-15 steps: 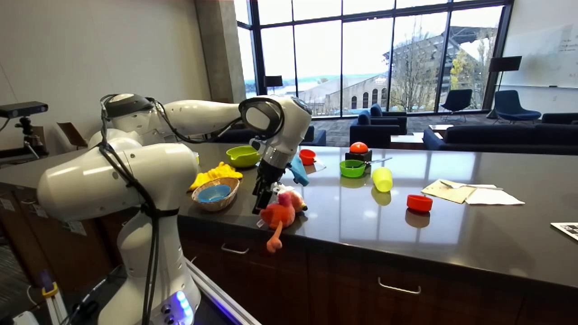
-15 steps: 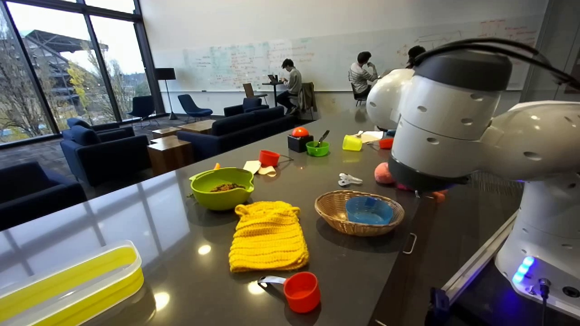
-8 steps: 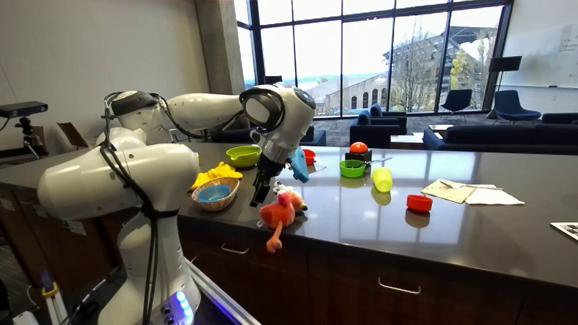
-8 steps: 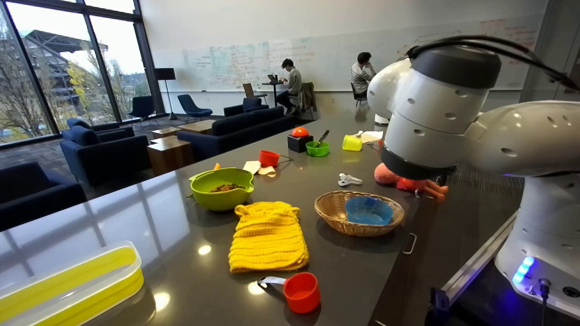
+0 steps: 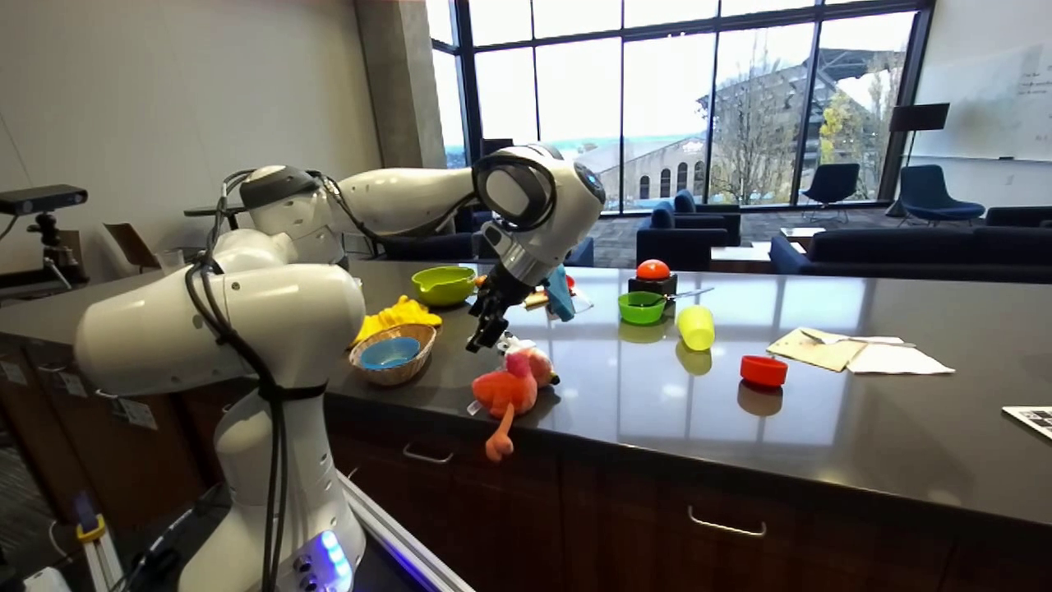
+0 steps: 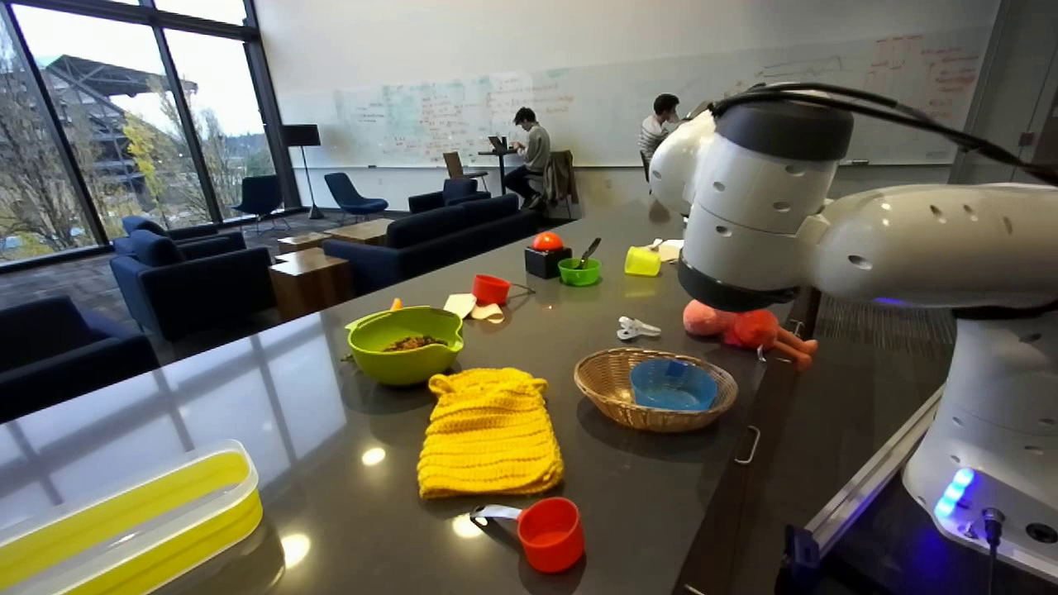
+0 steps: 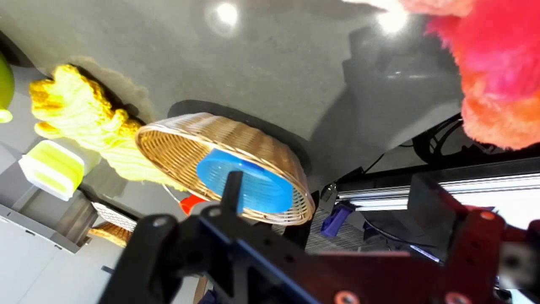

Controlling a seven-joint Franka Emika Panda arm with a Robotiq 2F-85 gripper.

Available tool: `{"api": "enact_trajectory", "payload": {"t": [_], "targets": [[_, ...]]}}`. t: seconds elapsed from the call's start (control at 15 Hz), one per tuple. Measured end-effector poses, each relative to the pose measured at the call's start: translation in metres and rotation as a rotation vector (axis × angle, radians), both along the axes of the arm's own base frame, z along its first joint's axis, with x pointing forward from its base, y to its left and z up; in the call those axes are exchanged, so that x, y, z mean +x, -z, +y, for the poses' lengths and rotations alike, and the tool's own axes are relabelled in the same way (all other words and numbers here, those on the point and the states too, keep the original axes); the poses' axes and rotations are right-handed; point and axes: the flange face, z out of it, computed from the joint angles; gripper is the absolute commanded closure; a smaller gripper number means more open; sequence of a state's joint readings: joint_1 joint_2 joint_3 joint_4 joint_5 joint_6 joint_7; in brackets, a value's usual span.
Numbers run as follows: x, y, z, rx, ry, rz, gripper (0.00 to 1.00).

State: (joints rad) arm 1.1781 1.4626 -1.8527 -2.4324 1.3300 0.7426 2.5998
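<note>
Overhanging in part the front edge of the counter (image 5: 888, 436), the plush bird (image 5: 503, 393) is located between five and six o'clock from the gripper (image 5: 486, 335) in an exterior view. Open room is found between bird and basket (image 5: 399, 376), near nine o'clock. The fingers (image 7: 232, 192) are spread wide; nothing is held or touched.

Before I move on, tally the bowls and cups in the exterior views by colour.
Red: 3 (one cup by the yellow cloth, another cup by pale scraps, third cup right of the plush toy in an exterior view)
Green: 2 (lime bowl, small green bowl)
Blue: 1 (blue bowl in the wicker basket)
Yellow: 1 (yellow cup)
Total: 7
</note>
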Motion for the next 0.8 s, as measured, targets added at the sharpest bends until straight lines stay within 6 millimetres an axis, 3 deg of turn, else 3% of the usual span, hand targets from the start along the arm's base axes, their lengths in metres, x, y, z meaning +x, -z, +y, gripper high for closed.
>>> {"api": "enact_trajectory", "payload": {"t": [0.27, 0.53, 0.8], "targets": [[0.008, 0.006, -0.028, 0.004, 0.050, -0.001, 0.00], [0.017, 0.027, -0.046, -0.001, 0.065, 0.019, 0.00], [0.006, 0.050, -0.075, -0.072, 0.110, 0.080, 0.00]]}}
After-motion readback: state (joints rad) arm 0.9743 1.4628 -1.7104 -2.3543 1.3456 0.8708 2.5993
